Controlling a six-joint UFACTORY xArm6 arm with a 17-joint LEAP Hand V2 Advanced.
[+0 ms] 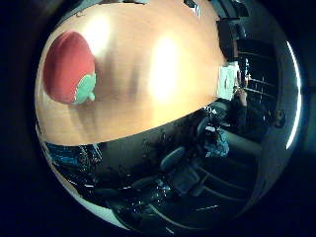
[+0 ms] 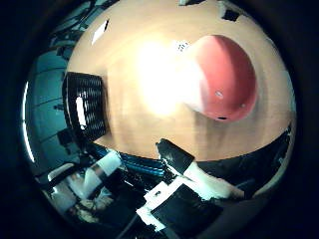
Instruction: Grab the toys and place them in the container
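A red plush strawberry toy (image 1: 66,66) with a green leaf cap lies on the wooden table (image 1: 148,98), apart from anything else. The thumb side view shows the same toy as a red dome close to the palm. A black mesh container (image 2: 84,112) stands on the table near its edge, some way from the toy. White and black parts of my right hand (image 2: 187,191) reach in at that view's edge. They are straight and touch nothing, so the hand is open above the table.
A white flat item (image 1: 227,81) lies at the table's far edge. Dark office chairs (image 1: 173,160) stand on the floor beyond the table edge. Small dark objects (image 2: 230,15) sit near the table's rim past the toy.
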